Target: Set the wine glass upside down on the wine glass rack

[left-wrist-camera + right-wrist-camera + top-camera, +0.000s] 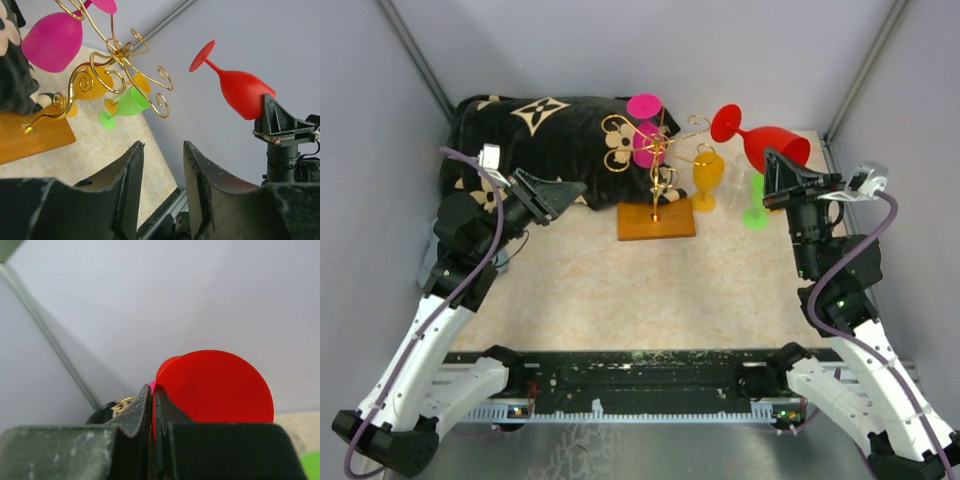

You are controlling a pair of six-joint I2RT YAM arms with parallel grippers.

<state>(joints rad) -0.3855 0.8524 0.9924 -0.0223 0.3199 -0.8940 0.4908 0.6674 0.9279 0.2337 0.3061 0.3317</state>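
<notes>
Wine glass (775,147) check, the red one: who's got it, and where is it off the rack (656,222)? (lurker)

me: Mine. My right pincer (153,401) is clamped on the bowl wall, fingers nearly together with just the red wall between them. The glass is up in the air to the right of the rack, near it but not touching any wire.

lurker: Which way is it pointing though?

me: Lying close to level. The foot disc aims at the rack and sits a bit raised, and the bowl end is away from the rack, in my grip. So the stem runs pretty much along the line from my pincer to the rack's curly arms. That's the bit that matters imo. The foot has to catch in a spiral and it's the leading end, but the bowl has to hang below it, so I reckon a wrist roll is needed on the way in. A pink glass (52,42) hangs bowl-down on the rack, so I'd pick a curl on the right side that looks free.

lurker: Left arm any use?

me: Left pincer (162,162) is on the rack's other side, jaws apart, holding nothing. Right is no nearer.
</notes>
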